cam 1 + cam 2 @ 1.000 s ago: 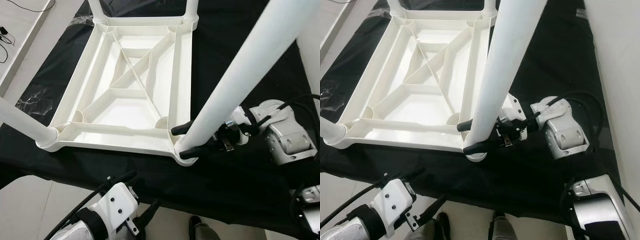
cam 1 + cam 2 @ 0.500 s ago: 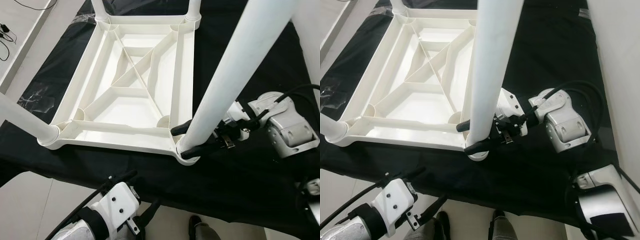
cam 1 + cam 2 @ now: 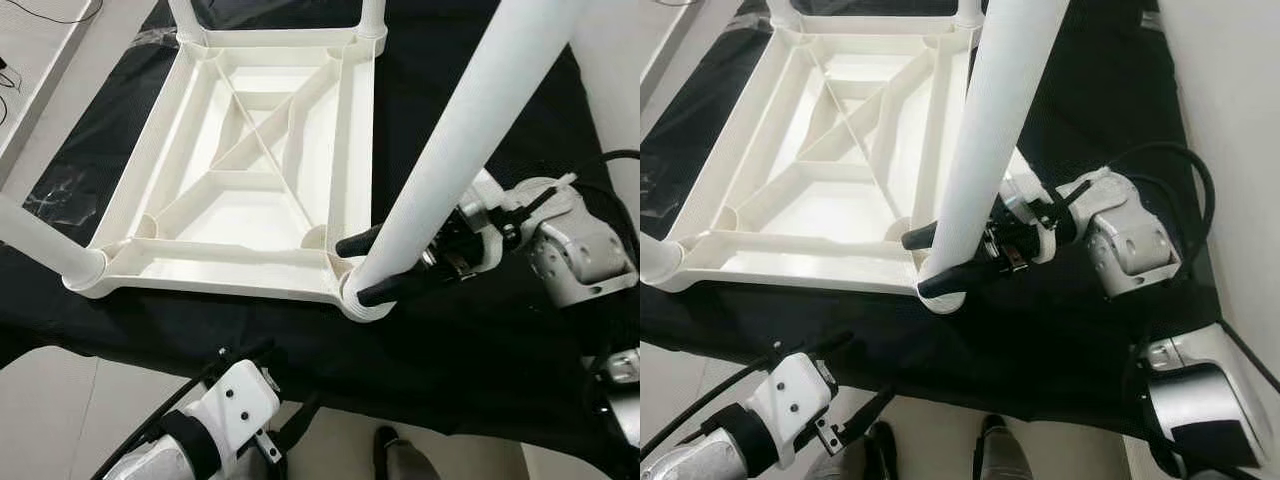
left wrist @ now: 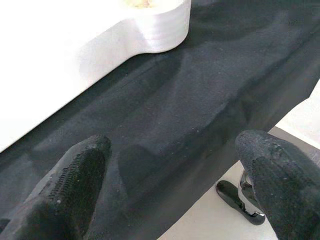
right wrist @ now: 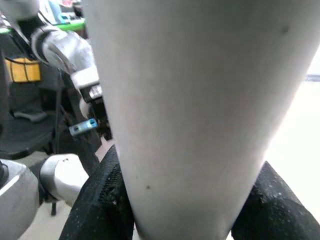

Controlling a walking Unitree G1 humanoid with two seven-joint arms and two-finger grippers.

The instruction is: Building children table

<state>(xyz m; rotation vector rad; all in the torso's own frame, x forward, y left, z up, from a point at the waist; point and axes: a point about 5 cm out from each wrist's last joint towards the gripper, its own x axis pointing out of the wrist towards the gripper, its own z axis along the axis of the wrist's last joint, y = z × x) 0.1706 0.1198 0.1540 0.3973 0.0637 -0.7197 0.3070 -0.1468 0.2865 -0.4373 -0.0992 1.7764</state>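
**Right gripper clamped on the near table leg**

Left eye view: a white plastic children's table top (image 3: 250, 190) lies upside down on a black cloth (image 3: 480, 350), its ribbed underside with crossing braces facing up. White round legs stand in its corner sockets: two at the far corners, one at the near left corner (image 3: 40, 245), and one at the near right corner (image 3: 460, 150), rising toward the camera.

The right gripper (image 3: 372, 268) reaches in from the right side and grips this near right leg just above its socket, one black finger on each side of the tube, both pressed against it. In the right wrist view the white leg (image 5: 195, 110) sits between the two black fingers (image 5: 100, 205).

The left gripper (image 4: 175, 170) hangs low beside the cloth's near edge, apart from the table top; its fingers (image 4: 75, 175) stand spread with nothing between them.
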